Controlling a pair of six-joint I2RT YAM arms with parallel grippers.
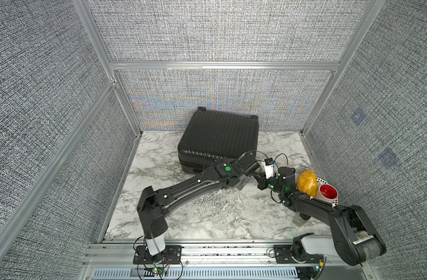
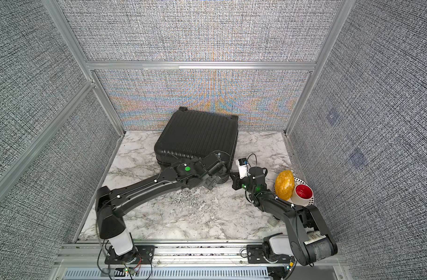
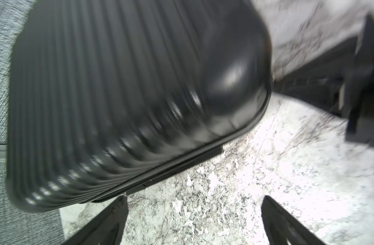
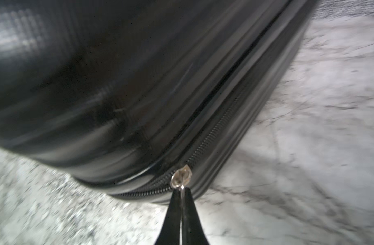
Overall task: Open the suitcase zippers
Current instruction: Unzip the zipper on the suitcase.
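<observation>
Suitcase of black ribbed hard shell with rounded corners point(image 1: 218, 139) is lying flat toward the back of the white marble-patterned table point(image 1: 207, 218) in both top views, and we are seeing both arms reaching to its near right corner. The left gripper point(image 1: 253, 169) is hovering at that corner, and the right gripper point(image 2: 233, 179) is sitting right against it.

In the left wrist view we are looking at 2 black fingers point(image 3: 116, 214) standing wide apart over bare marble, gripping nothing. The thin black zip track point(image 3: 181, 165) is running along the case's seam just beyond them.

In the right wrist view the right gripper's fingers are squeezing together on the small silver zipper pull point(image 4: 180, 178), at the rounded corner where the track is bending.
</observation>
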